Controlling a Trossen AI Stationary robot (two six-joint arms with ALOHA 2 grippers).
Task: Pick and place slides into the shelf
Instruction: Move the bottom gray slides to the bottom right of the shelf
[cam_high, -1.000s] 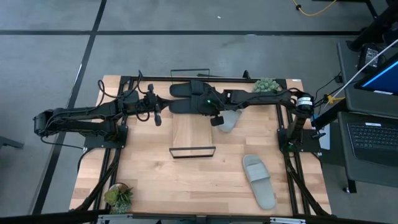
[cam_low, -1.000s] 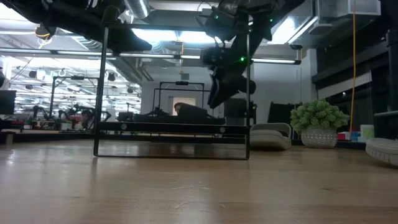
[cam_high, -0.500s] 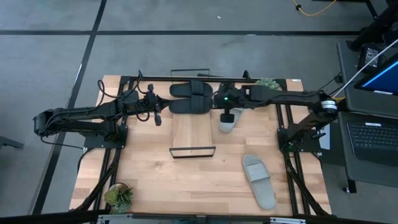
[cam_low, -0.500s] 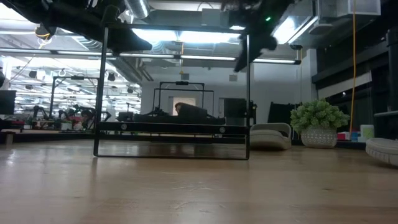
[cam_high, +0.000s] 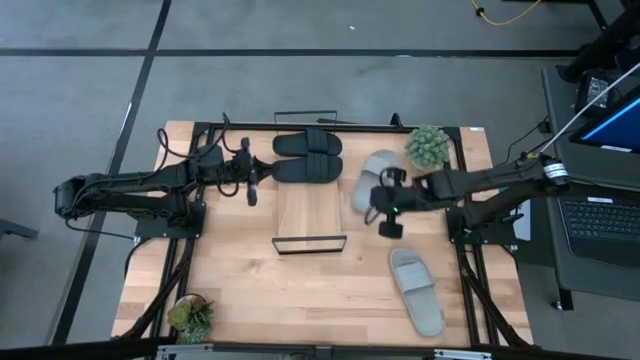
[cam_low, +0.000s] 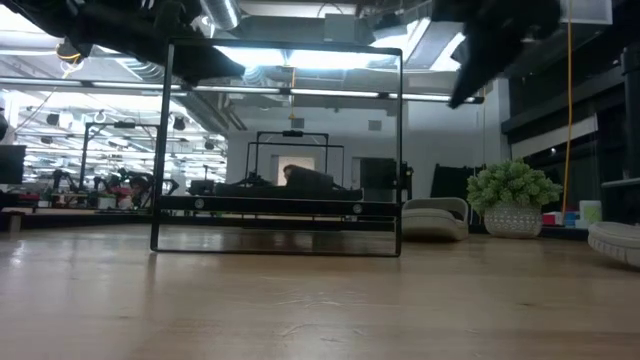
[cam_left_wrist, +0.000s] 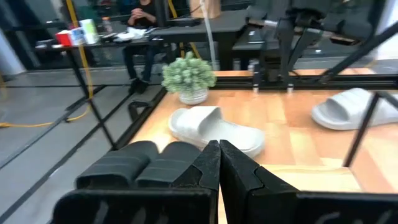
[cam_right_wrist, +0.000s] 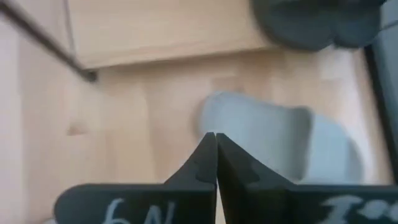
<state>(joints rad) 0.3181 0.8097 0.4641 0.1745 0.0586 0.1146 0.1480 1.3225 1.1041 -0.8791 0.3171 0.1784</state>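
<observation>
Two black slides (cam_high: 308, 157) already lie on the shelf (cam_high: 309, 208) at its far end, so the empty, clenched right gripper (cam_high: 385, 212) should next unclench over the grey slide (cam_high: 372, 179) nearer the table's front edge.

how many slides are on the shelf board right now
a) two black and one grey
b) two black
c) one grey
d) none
b: in the high view the two black slides lie side by side at the far end of the shelf, while both grey slides, one beside the shelf and one nearer the front edge, lie on the tabletop.
</observation>
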